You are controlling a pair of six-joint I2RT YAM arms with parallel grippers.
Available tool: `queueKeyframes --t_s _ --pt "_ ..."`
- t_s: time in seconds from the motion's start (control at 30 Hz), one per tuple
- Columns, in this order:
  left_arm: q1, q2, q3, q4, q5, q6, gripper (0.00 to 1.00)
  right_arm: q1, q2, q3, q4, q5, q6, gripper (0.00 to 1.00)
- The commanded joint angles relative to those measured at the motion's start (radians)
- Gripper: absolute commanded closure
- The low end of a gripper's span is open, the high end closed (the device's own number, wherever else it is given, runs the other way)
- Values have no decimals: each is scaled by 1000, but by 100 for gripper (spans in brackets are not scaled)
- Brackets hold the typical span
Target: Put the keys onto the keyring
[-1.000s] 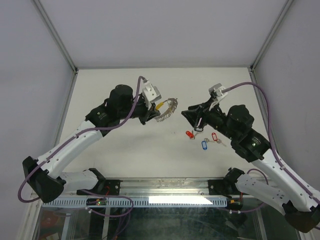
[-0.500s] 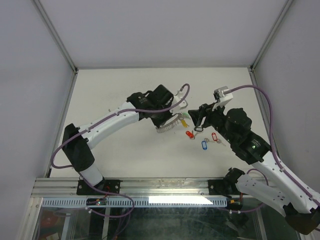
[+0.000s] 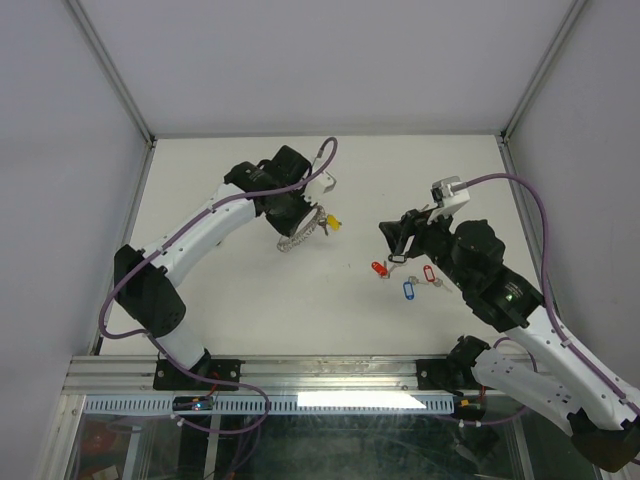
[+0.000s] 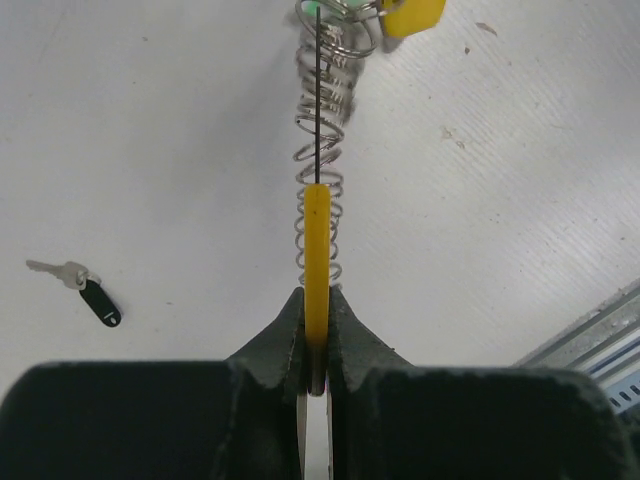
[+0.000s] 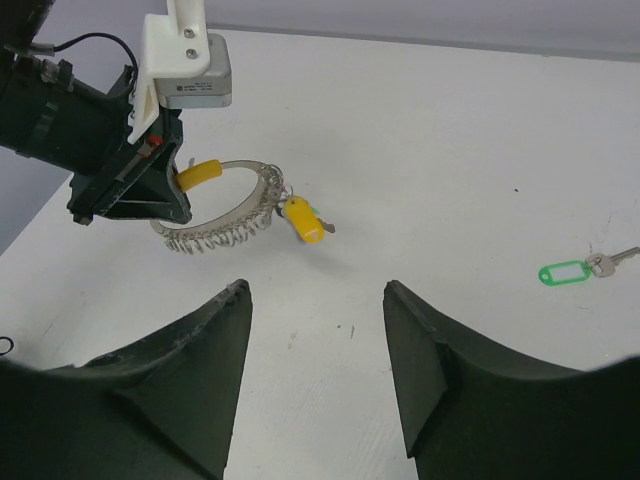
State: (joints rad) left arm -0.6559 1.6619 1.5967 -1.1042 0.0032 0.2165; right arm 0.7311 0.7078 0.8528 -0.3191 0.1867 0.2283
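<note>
The left gripper (image 4: 316,300) clamps the light, springy-looking keyring (image 4: 318,100) by its stiff yellow segment (image 4: 316,240). The right gripper (image 5: 316,290) stands wide and empty. The small keys (image 3: 408,289) probably lift best by their tags.

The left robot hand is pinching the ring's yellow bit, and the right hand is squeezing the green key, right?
Not quite. The left gripper does pinch the keyring by its yellow segment, but the right gripper is open and empty. The right wrist view shows the green-tagged key lying loose on the table.

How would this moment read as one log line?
left claw: shut on keyring | yellow-tagged key: on keyring | right claw: open, empty | green-tagged key: on table
</note>
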Motion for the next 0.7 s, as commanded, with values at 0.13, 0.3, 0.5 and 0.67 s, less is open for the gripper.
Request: queueKeyframes --t_s 0.13,0.3,0.5,0.67 --pt "2 -25 28 -27 43 5 100 4 -3 1 29 -20 9 41" --pt "3 -21 17 -27 90 24 100 4 14 6 23 -41 2 41" --pt "6 -37 11 14 161 25 100 5 14 -1 21 -48 8 41" --pt "50 -59 -24 88 375 30 100 4 -8 -19 49 -101 2 23"
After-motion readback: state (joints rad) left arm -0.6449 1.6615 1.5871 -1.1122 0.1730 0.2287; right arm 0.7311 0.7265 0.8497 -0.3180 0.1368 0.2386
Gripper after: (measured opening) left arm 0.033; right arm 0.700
